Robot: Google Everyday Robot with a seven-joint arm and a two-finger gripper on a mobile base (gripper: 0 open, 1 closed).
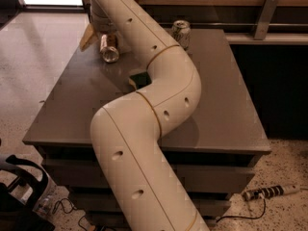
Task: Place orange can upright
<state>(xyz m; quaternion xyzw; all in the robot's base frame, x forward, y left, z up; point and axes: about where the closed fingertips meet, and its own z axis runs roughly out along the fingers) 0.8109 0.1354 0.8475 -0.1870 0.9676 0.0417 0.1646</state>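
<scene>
- From my seat I see the arm (144, 143) come up from the bottom edge of the view, thick and cream-coloured, leaning left to a first bend over the near half of the table (231, 105).
- From that bend it swings right across the table top, folds at a second bend near the middle, then runs up and to the left toward the far left corner.
- The gripper (94, 32) sits at that far left corner, just under the wrist; a tan part of it sticks out to the left, and the arm covers the rest.
- The orange can (109, 48) is between the gripper's open fingers, at the far left of the table. It is tilted, not upright, with one silver end turned toward me.
- The gripper is not clamped on the can, but I cannot tell whether the can rests on the table.
- A white-and-green can (181, 32) stands upright at the far edge, well apart from the orange one.
- A small green object (141, 78) lies mid-table, partly hidden by the arm.
</scene>
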